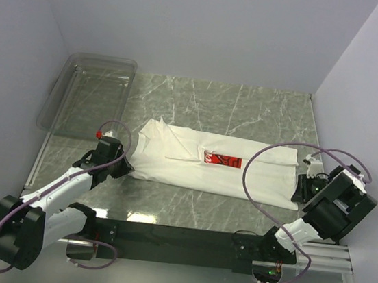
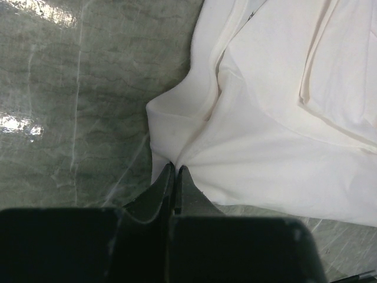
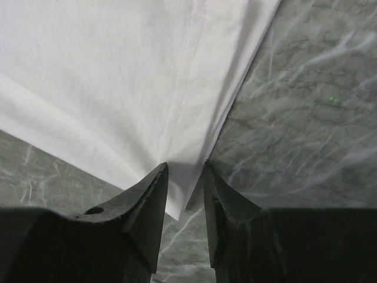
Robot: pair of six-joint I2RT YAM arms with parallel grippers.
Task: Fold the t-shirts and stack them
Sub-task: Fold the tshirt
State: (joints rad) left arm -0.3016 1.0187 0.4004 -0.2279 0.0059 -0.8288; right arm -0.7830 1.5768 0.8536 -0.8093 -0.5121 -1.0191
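A white t-shirt (image 1: 213,165) lies partly folded across the marble table, a strip of its red print (image 1: 222,160) showing at the middle. My left gripper (image 1: 122,166) is at the shirt's left near corner; in the left wrist view it (image 2: 175,169) is shut on a pinch of the white cloth (image 2: 283,118). My right gripper (image 1: 302,190) is at the shirt's right near corner; in the right wrist view it (image 3: 185,166) is open, its jaws on either side of the shirt's corner (image 3: 177,203), which lies flat on the table.
A clear plastic bin (image 1: 88,94) stands at the back left against the wall. White walls close in the table on the left, back and right. The black base rail (image 1: 177,240) runs along the near edge.
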